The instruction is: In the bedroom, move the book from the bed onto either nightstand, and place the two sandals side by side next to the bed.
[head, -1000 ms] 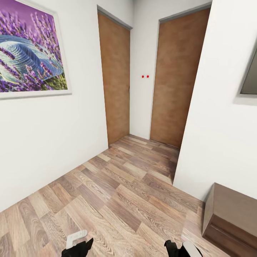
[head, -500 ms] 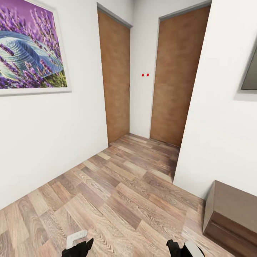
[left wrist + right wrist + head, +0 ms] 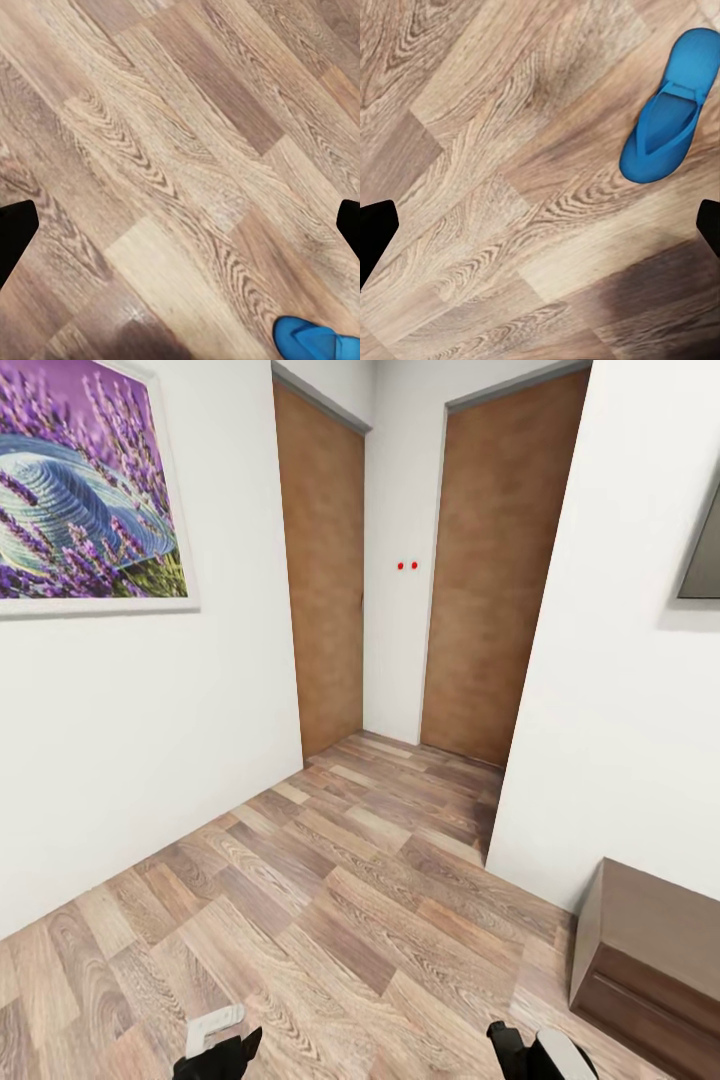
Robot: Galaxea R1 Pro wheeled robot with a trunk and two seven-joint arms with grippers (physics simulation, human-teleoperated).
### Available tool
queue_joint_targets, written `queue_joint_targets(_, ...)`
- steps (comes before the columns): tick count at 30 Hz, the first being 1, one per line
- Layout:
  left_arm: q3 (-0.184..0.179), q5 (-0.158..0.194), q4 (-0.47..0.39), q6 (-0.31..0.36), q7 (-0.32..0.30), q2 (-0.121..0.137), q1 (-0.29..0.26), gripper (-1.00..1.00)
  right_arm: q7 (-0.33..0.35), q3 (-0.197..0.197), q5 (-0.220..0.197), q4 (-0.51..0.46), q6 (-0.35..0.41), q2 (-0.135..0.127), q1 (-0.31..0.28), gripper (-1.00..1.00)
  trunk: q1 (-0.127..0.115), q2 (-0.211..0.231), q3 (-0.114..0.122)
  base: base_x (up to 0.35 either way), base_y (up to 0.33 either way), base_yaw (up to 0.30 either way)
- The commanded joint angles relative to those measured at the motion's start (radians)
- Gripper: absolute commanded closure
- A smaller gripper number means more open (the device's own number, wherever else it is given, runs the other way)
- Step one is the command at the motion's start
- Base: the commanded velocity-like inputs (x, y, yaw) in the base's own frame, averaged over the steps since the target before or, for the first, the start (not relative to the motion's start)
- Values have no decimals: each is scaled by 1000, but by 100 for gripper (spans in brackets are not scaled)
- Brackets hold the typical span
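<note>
A bright blue sandal (image 3: pixel 671 109) lies flat on the wood-plank floor in the right wrist view, off to one side of my right gripper (image 3: pixel 540 232), which hangs open above the bare planks. The toe end of a blue sandal (image 3: pixel 319 341) shows at the edge of the left wrist view; my left gripper (image 3: pixel 180 229) is open over the floor beside it. In the head view both grippers sit at the bottom edge, left gripper (image 3: pixel 222 1050) and right gripper (image 3: pixel 530 1055), holding nothing. The book, the bed and the nightstand are out of view.
Ahead, a short hallway ends in two shut brown doors (image 3: pixel 325 570) (image 3: pixel 495 570). A white wall with a lavender painting (image 3: pixel 85 490) runs along the left. A white wall corner juts in on the right, with a low dark brown bench (image 3: pixel 650 950) at its foot.
The whole head view has shifted a little, so the camera has moved. My right gripper has slid slightly to the right and higher in the head view; the left one keeps its place.
</note>
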Motion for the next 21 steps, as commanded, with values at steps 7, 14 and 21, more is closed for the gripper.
queue_joint_targets(7,4,5,-2,7,-5,-1,0,-100,-5,-3,-3,-4,-96,0,0,-100,27,-50,-23,0,0,0)
queue_joint_targets(14,4,5,-2,7,-5,-1,0,-100,-7,-3,-1,-4,-319,1,-55,-100,54,-99,-45,0,0,0)
queue_joint_targets(21,5,5,-2,7,-5,-1,0,-100,-8,-3,-1,-3,-347,2,-86,-100,80,-148,-67,0,0,0)
